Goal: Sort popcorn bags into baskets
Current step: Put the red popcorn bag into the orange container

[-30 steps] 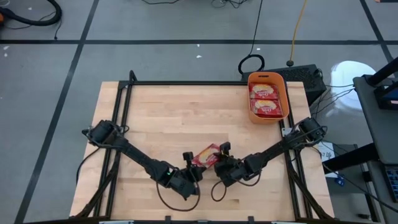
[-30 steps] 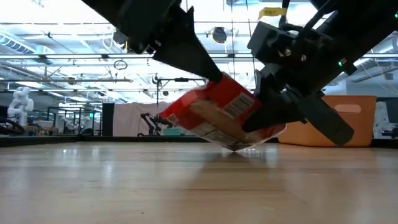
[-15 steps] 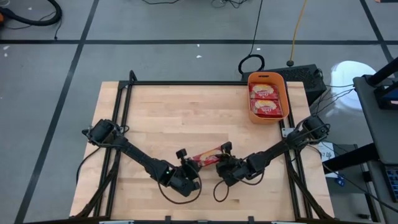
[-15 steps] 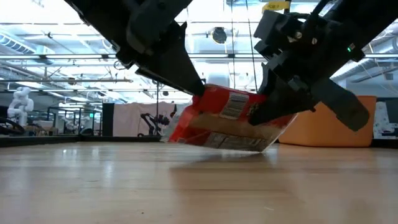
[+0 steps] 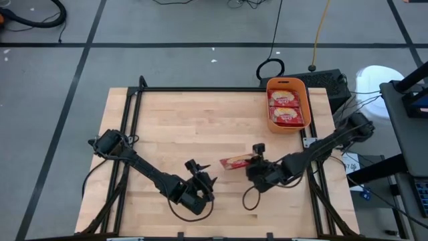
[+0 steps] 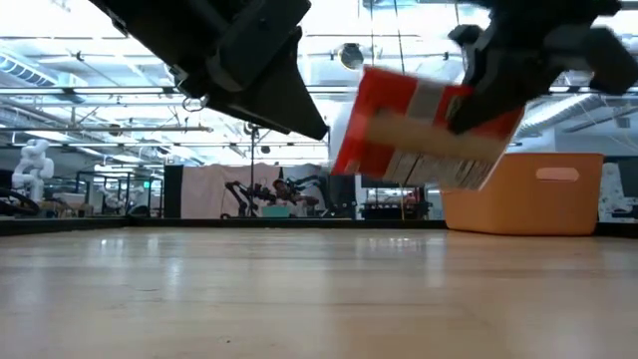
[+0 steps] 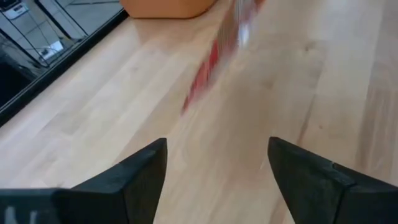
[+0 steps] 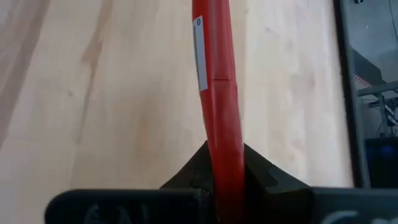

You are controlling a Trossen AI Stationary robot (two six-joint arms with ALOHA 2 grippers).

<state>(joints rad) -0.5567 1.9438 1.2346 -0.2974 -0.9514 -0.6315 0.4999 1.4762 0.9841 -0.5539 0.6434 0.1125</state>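
Note:
A flat red popcorn bag (image 5: 235, 161) hangs above the table's near middle, clear of the wood in the low view (image 6: 427, 128). My right gripper (image 5: 256, 156) is shut on it. My left gripper (image 5: 200, 175) stands open to the bag's left, apart from it, with nothing between its fingers (image 7: 214, 158); the bag (image 7: 214, 62) shows blurred ahead of it. The orange basket (image 5: 269, 107) sits at the table's far right with two popcorn bags (image 5: 286, 107) lying flat inside. My right gripper pinches the popcorn bag's right end (image 8: 219, 158) between its two fingers, one on each flat face. The bag is on edge and reaches away from the fingers toward the table's left (image 5: 231, 162). It is lifted clear of the table, tilted a little.
Bare wooden tabletop (image 5: 187, 120) spreads between the grippers and the basket. A black frame rail (image 5: 200, 90) runs along the table's far edge. Cables and a black box (image 5: 328, 79) lie on the floor behind the basket.
My left gripper has opened and let go of the popcorn bag. My right gripper has carried the bag up and toward the table's right edge; the bag, whose lower edge rested on the table, is now lifted clear.

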